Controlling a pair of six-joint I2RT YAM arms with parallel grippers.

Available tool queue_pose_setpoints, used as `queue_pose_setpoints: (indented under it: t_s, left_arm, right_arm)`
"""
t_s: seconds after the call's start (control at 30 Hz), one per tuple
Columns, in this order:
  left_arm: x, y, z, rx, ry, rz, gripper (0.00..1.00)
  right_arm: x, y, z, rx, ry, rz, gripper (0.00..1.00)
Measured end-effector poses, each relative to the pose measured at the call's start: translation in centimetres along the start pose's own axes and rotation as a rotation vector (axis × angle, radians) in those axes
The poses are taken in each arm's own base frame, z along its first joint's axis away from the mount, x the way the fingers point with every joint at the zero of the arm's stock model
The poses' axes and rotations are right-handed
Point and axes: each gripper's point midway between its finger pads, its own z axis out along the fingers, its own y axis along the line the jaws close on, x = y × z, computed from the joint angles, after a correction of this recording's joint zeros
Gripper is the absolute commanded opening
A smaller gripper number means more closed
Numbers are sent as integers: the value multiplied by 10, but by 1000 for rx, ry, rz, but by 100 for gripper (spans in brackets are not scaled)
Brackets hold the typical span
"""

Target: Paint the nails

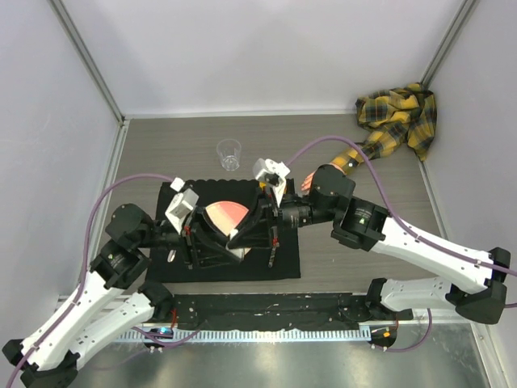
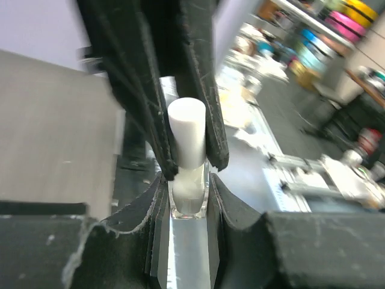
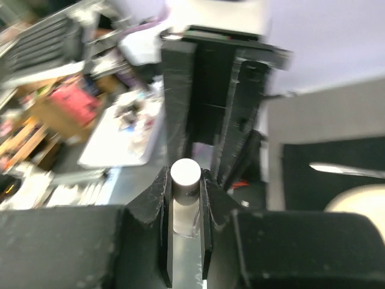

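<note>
A tiny clear bottle (image 2: 189,197) with a white cap (image 2: 186,129) is held between both grippers above the black mat (image 1: 287,263). My left gripper (image 2: 189,194) is shut on the bottle's glass body. My right gripper (image 3: 185,180) is shut on the white cap (image 3: 185,174); in the top view the two grippers (image 1: 216,239) (image 1: 252,229) meet tip to tip. The pale peach mannequin hand (image 1: 309,183) lies behind the right arm, its yellow-and-black plaid sleeve (image 1: 397,120) reaching to the far right corner. The nails are too small to make out.
A peach-pink disc (image 1: 224,213) lies on the mat under the grippers. A clear plastic cup (image 1: 229,153) stands beyond the mat. A thin silver tool (image 3: 346,170) lies on the mat. Walls close in the table on three sides.
</note>
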Motion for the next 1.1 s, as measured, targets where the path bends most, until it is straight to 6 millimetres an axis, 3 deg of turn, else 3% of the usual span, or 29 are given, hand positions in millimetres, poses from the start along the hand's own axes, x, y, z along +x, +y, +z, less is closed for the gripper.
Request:
queue_pose_setpoints:
  t_s: [0.07,0.13,0.17,0.23,0.3,0.43,0.5,0.7,0.77,0.83,1.1]
  left_arm:
    - [3,-17,-1,99,32,9,0]
    - [3,-23,-2,125,47,23,0]
    - [2,-23,-2,125,52,31,0]
    - [0,-22,-1,114,63,44,0]
    - [-3,-16,0,80,64,70,0]
    - [-8,5,0,-40,63,109,0]
    - [-11,12,-1,-87,67,133,0]
    - [-16,40,-8,-256,74,184,0]
    - [-14,51,-11,-308,81,184,0]
    - [-13,59,-13,-353,83,179,0]
    - [-13,81,-20,-475,82,168,0]
  right_arm:
    - [-2,20,0,-122,-11,-16,1]
    - [-2,27,1,-177,-10,-30,5]
    - [-3,28,1,-186,-13,-37,22]
    - [-6,27,0,-180,-18,-42,35]
    - [-9,21,0,-142,-22,-35,54]
    - [-14,9,-5,-26,-27,-19,67]
    - [-16,-7,-10,86,-37,-6,73]
    - [-15,-51,-32,381,-62,29,74]
    - [-16,-61,-38,451,-65,39,69]
    - [-16,-67,-41,503,-68,49,61]
    - [-22,-78,-28,593,-88,55,54]
